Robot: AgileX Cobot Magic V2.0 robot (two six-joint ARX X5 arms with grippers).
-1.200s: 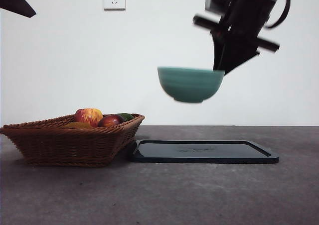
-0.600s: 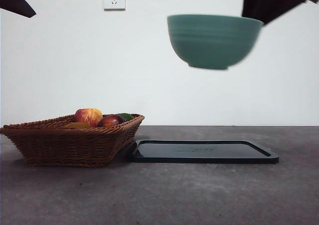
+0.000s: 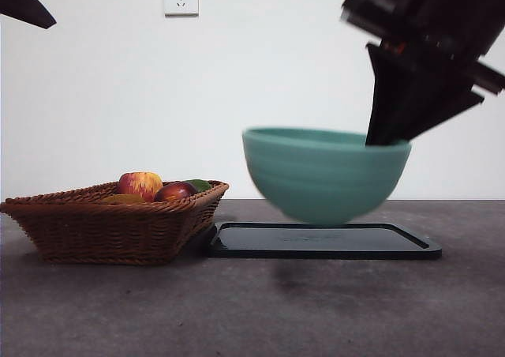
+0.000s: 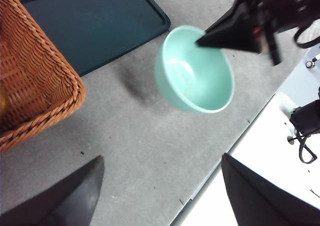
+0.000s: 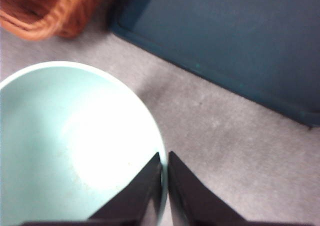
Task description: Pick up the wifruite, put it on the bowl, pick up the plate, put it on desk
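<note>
Grey bench [image 3: 95, 310]; round teal ribbed ceramic bowl [image 3: 325, 174] airborne, rim pinched by right gripper [image 5: 165, 158]; left gripper [image 4: 160, 186] wide apart, empty.

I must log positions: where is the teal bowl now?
The bowl hangs in the air, pinched at its rim by the right gripper, above bare desk just off the dark tray.

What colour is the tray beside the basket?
Dark teal tray, clearest in the left wrist view.
</note>
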